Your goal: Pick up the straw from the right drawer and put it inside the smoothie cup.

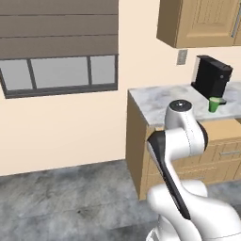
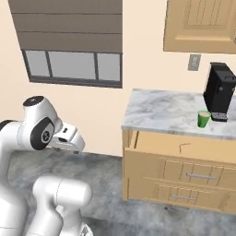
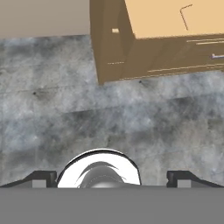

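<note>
step: start, nothing picked up yet | gripper [image 3: 112,177]: near the robot, points down at the floor, fingers wide apart, holds nothing | arm: folded up, far from the counter | next: reach to the straw [image 2: 184,146] lying in the open right drawer [image 2: 152,142] | smoothie cup [image 2: 203,118]: farther back on the counter [image 2: 161,110], by the black machine [image 2: 219,91]

The marble desk [image 2: 161,113] carries a black machine [image 2: 218,91] at its far right. The green cup [image 2: 203,118] stands just beside the machine's base. Below the desk, the open drawer [image 2: 152,143] holds the straw [image 2: 183,146].
</note>
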